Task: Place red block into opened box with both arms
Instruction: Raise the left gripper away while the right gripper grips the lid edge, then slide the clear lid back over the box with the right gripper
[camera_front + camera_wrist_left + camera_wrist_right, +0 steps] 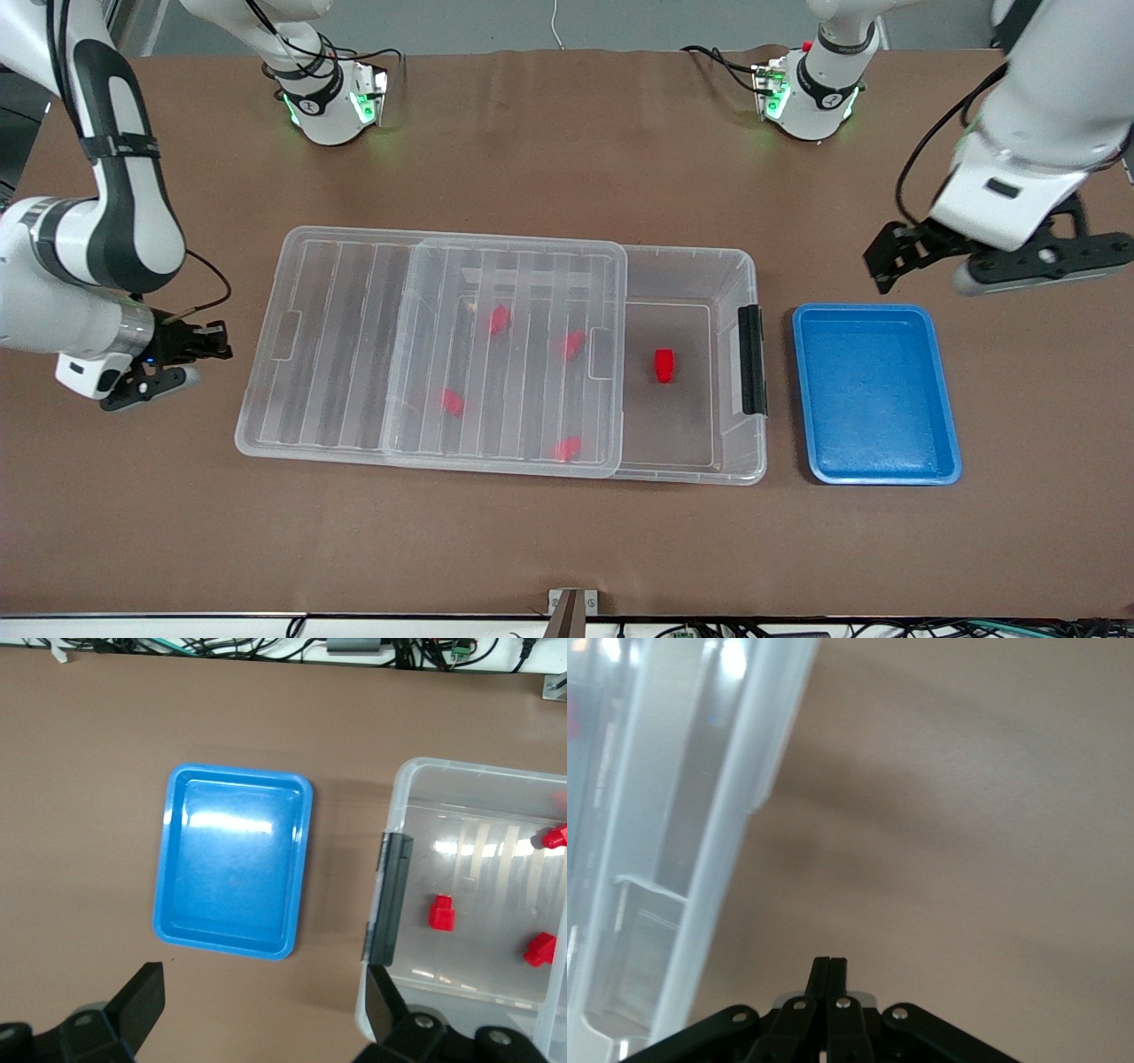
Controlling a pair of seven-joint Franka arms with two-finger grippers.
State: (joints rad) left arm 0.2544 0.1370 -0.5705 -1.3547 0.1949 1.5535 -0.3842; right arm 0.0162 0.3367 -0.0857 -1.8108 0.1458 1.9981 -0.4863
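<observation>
The red block [664, 365] lies in the box [735, 266], between the right claw [213, 341], pressed together, and the spread left claw [890, 257].

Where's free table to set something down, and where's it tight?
Free: the table strip between the box and the front camera; also between the box and the arm bases. The blue tray holds nothing. Tight: the narrow gap between the box's latch end and the tray; right gripper by the lid.
</observation>
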